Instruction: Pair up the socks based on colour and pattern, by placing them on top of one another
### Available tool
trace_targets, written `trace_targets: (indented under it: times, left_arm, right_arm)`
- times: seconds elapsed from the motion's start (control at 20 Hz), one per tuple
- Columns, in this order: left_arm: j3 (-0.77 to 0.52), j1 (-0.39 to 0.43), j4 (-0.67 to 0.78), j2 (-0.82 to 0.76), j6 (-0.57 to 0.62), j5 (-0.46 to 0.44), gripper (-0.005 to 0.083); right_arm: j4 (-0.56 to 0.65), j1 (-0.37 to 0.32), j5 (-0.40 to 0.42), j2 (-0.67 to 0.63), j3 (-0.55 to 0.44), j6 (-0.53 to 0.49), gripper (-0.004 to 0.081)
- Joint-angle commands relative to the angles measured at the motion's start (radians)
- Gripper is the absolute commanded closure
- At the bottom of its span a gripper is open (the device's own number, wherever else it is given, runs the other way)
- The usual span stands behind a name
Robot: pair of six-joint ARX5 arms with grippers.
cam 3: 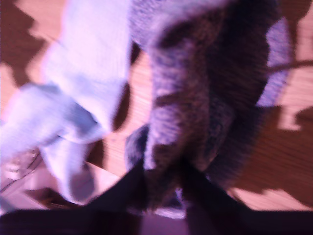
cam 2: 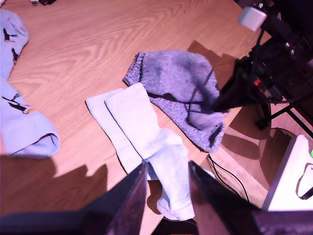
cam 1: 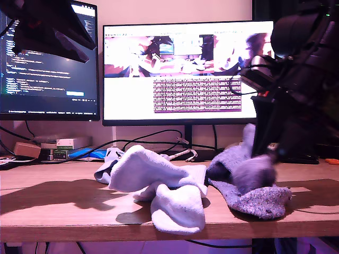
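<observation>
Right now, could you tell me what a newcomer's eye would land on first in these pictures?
Probably my second gripper, clamped on a fuzzy grey sock that it dangles over another grey sock at the exterior view's right. Next, the rumpled white socks mid-table, which my first gripper hovers above with open jaws. Two bright monitors glow behind.

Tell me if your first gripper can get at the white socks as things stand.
Probably yes. My first gripper hangs open right above the white socks; nothing lies between. The grey sock and my second gripper sit beside them.

My second hand (cam 3: 164, 183) grips grey fuzz — my first hand (cam 2: 166, 188) hangs parted.
</observation>
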Motion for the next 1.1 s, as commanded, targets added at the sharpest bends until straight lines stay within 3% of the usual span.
trace_targets:
  times: [0.0,0.3,0.6,0.8,0.9,1.05]
  left_arm:
    - [0.011,0.001,0.001,-0.003,0.010,0.006,0.0543]
    - [0.011,0.001,0.000,-0.003,0.016,0.006,0.0543]
    - [0.011,0.001,0.000,-0.003,0.016,0.006,0.0543]
    - [0.011,0.001,0.000,-0.003,0.017,0.006,0.0543]
    - [0.011,0.001,0.000,-0.003,0.016,0.006,0.0543]
    - [0.011,0.001,0.000,-0.003,0.016,0.006,0.0543]
  right_arm:
    - [0.002,0.005,-0.066,0.000,0.033,0.014,0.0783]
    - [0.010,0.003,-0.311,-0.021,0.074,0.031,0.0783]
    - [-0.064,-0.001,-0.090,0.009,0.040,-0.071,0.0783]
    - [-0.061,-0.013,-0.077,0.041,0.032,-0.080,0.0783]
    - [-0.077,-0.012,-0.019,0.055,0.032,-0.083,0.0761]
    - [-0.154,-0.011,0.108,0.066,0.032,-0.132,0.0462]
